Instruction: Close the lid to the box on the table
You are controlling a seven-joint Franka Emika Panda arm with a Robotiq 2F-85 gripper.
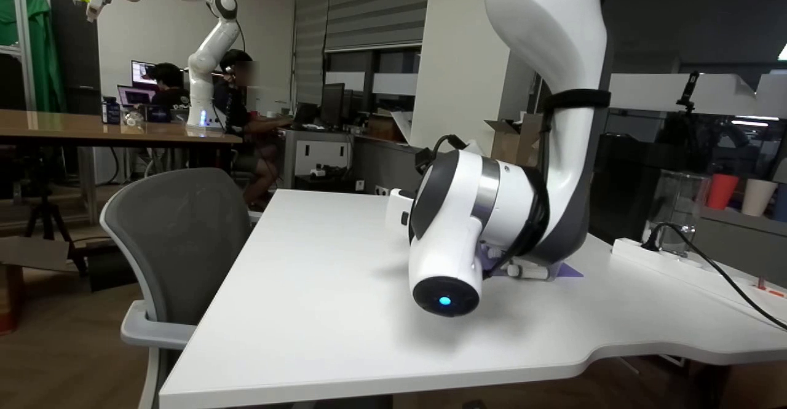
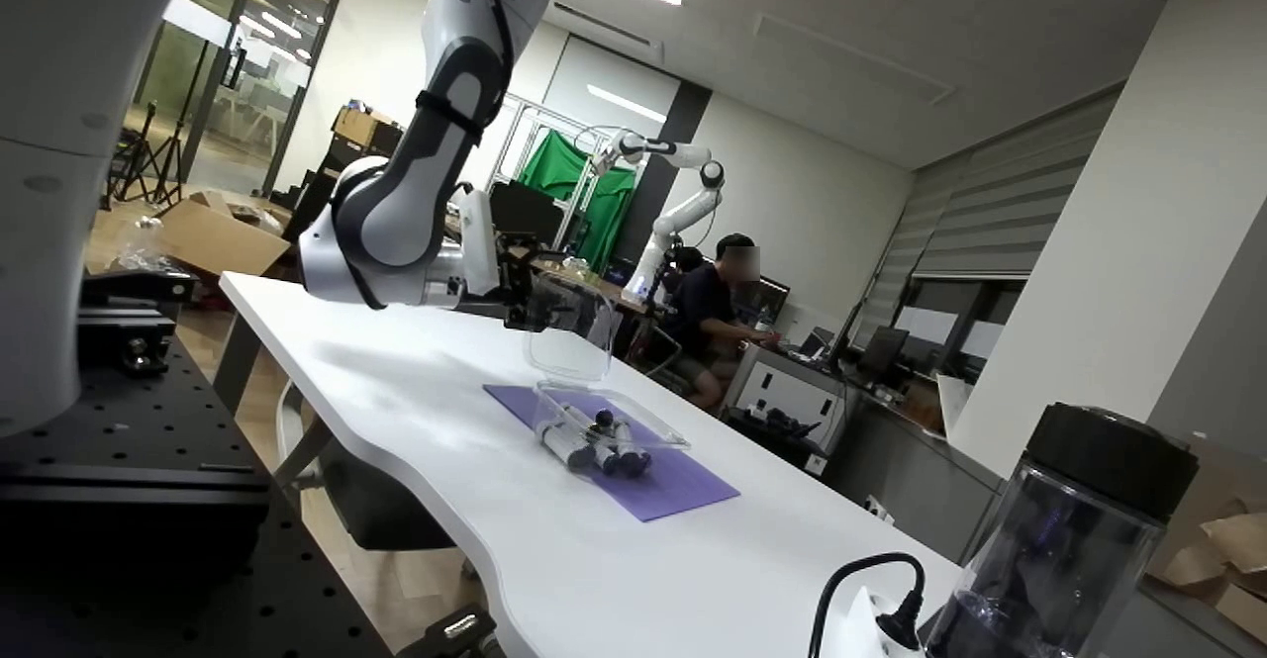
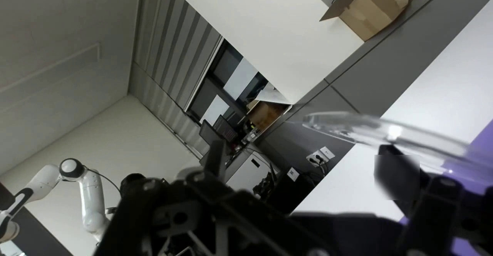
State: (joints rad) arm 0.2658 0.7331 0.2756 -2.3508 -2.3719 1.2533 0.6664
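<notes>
The box [image 2: 653, 421] is clear plastic with white, dark-ended cylinders in it. It sits on a flat purple sheet [image 2: 683, 490] on the white table [image 2: 396, 371]. Its clear lid [image 2: 569, 356] stands up, raised from the box. In the wrist view the lid [image 3: 358, 127] shows edge-on, at the tip of the right-hand finger; whether they touch I cannot tell. My gripper [image 3: 306, 161] is open, its fingers wide apart with nothing between them. In an exterior view the gripper [image 2: 530, 292] is beside the upper lid. In an exterior view the arm hides the gripper and most of the box [image 1: 553, 270].
A white power strip [image 1: 664, 264] with a black cable and a clear bottle [image 2: 1049, 549] with a black cap stand at one table end. A grey chair [image 1: 184, 243] is by the table's side. A black robot mount [image 2: 148, 500] borders the table.
</notes>
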